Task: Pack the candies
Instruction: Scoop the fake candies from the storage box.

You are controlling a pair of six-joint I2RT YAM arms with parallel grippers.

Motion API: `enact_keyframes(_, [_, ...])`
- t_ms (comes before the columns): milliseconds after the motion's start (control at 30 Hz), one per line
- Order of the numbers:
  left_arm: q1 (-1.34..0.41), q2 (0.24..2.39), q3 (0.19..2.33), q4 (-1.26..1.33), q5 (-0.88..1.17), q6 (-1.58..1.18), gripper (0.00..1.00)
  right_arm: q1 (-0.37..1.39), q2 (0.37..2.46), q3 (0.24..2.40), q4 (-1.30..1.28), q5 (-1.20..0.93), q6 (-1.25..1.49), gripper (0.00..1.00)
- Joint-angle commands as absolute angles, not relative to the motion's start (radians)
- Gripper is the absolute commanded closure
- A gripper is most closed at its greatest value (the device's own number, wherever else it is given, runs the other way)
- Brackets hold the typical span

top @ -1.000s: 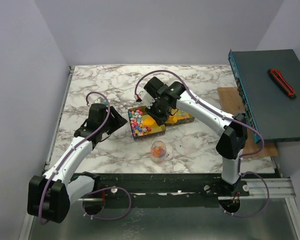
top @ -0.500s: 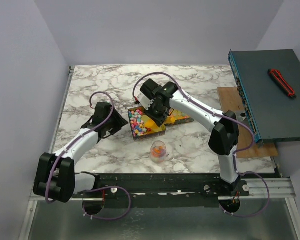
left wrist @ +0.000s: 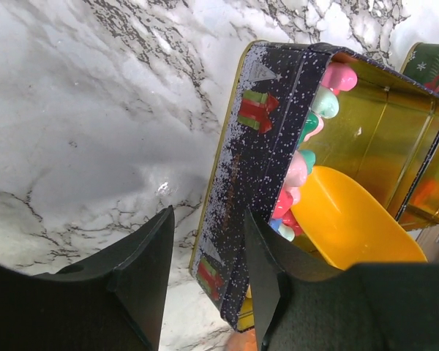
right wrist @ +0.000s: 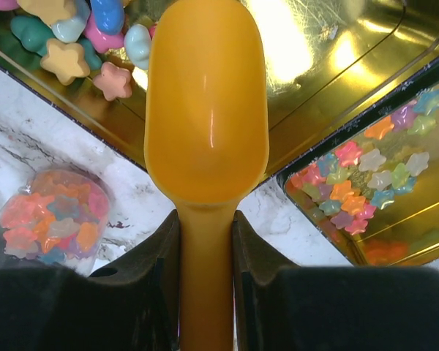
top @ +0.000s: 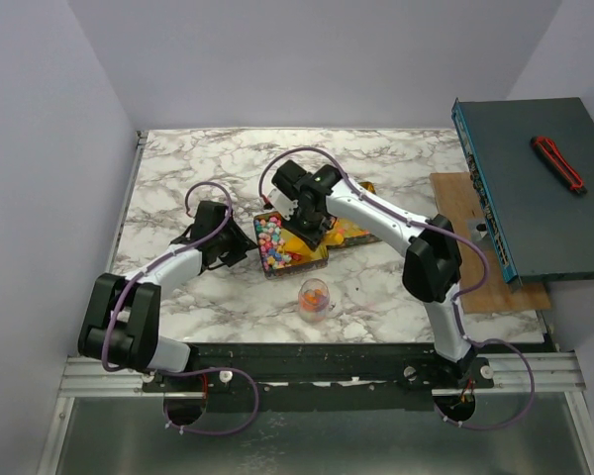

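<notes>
On the white marble table (left wrist: 95,131), the left gripper (left wrist: 208,234) is hovering with its jaws apart. They are straddling the 9 o'clock wall of the dark, snow-patterned rectangular tin (left wrist: 256,168) without pinching it. The candies (left wrist: 301,164), pastel star-shaped sweets, are lying heaped against that wall inside the tin. The right gripper (right wrist: 205,228) is squeezing the handle of the yellow-orange plastic scoop (right wrist: 206,110), whose empty bowl is hanging over the tin's bare gold floor. To scoop well, I judge the left jaws should be closing on the wall to steady the tin, while the scoop is sliding low toward 9 o'clock, under the heap. A small clear plastic jar (right wrist: 51,219), part-filled with sweets, is standing at about the tin's 6 o'clock. A second gold-lined tin (right wrist: 424,227), holding more stars, is lying at its 3 o'clock. Counted: two tins, one jar, one scoop; the sweets are too many to count.
</notes>
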State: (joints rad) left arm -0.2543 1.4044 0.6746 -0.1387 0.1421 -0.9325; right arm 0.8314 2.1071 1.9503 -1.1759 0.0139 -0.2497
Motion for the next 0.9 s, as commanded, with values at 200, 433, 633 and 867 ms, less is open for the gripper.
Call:
enact_keyframes(200, [-0.251,1.448,0.723,-0.103,0.201,-0.917,0.62,0.854,2.159,1.963,-1.109,0.008,-0.333,0.99])
enact_keyframes(433, [-0.252,1.472,0.736,-0.096,0.225,-0.9,0.65,0.864,2.154,1.883,-1.021,0.008,-0.383,0.99])
enact_keyframes(633, [-0.253,1.489,0.755,-0.099,0.245,-0.868,0.67,0.864,2.15,1.819,-0.932,0.011,-0.395,0.99])
enact_keyframes(867, [-0.263,1.502,0.765,-0.102,0.244,-0.843,0.68,0.864,2.127,1.731,-0.8,0.014,-0.356,0.99])
